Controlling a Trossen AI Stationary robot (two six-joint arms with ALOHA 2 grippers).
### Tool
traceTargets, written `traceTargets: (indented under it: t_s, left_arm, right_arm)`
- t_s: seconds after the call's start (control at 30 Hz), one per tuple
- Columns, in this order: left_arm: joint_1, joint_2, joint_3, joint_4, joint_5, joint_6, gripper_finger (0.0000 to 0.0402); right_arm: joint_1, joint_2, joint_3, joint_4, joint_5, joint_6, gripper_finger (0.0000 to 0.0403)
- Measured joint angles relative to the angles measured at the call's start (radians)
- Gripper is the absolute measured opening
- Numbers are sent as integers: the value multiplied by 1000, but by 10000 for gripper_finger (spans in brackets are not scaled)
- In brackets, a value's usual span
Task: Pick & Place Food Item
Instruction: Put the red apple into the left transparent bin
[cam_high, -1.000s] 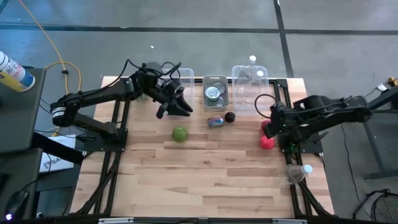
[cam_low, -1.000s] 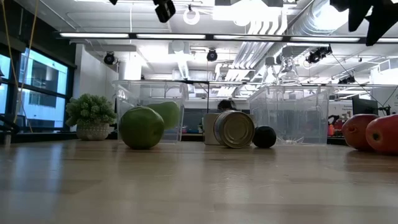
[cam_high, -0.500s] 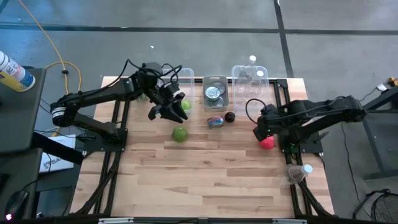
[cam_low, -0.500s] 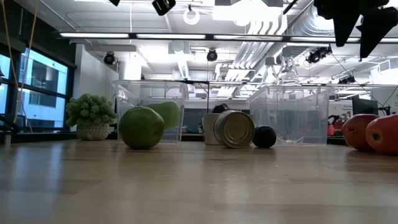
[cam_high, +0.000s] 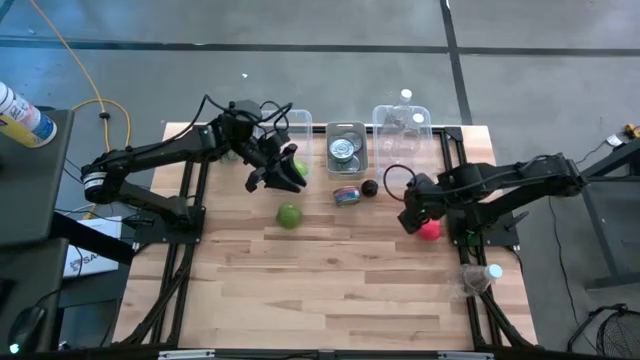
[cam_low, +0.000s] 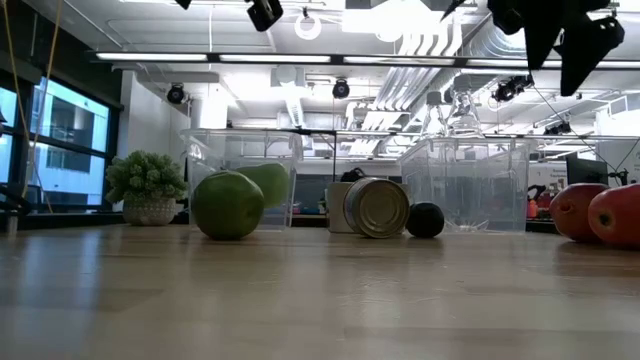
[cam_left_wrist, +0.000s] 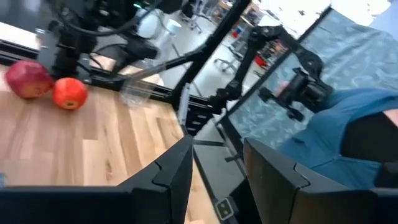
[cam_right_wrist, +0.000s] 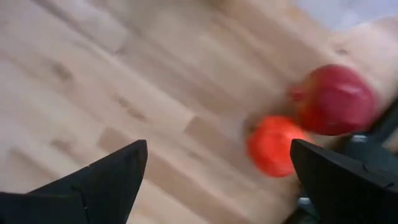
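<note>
A green apple (cam_high: 289, 215) (cam_low: 228, 205) rests on the wooden table, left of centre. A second green fruit (cam_high: 297, 168) lies behind it, beside my left gripper (cam_high: 280, 178) (cam_left_wrist: 217, 165). That gripper hangs high over the table, nearly level, open with nothing between its fingers. Two red fruits (cam_right_wrist: 336, 99) (cam_right_wrist: 273, 146) lie side by side near the right edge (cam_high: 430, 228). My right gripper (cam_high: 408, 215) (cam_right_wrist: 217, 165) points down above the bare wood just left of them, open wide and well above the table (cam_low: 562, 50).
A tin can (cam_high: 347, 194) (cam_low: 377, 207) lies on its side at the centre back, with a small dark fruit (cam_high: 369, 187) beside it. Two clear bins (cam_high: 345, 150) (cam_high: 402, 140) (cam_high: 300, 122) with a grey one between them line the far edge. A plastic bottle (cam_high: 480, 275) lies near the right edge.
My right gripper has gone toward the table's left and near edges and sunk a little, from over the red fruits to the wood beside them. My left gripper has turned slightly at the wrist, uncovering the green fruit below it in the high view.
</note>
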Motion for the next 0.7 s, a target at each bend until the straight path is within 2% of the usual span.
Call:
traceTargets:
  t_s: [0.13, 0.23, 0.47, 0.7]
  left_arm:
    - [-5, 0, 0, 0, -6, 0, 138]
    - [-11, 0, 0, 0, -16, 0, 138]
    - [-31, 0, 0, 4, -173, -2, 138]
    - [-73, 1, 0, 4, -250, -2, 138]
  right_arm:
    - [0, 3, 0, 53, -93, -20, 386]
    - [0, 7, 0, 72, -102, -67, 394]
    - [44, 4, 0, -18, -147, 47, 397]
    - [46, -37, -1, -82, -101, 90, 398]
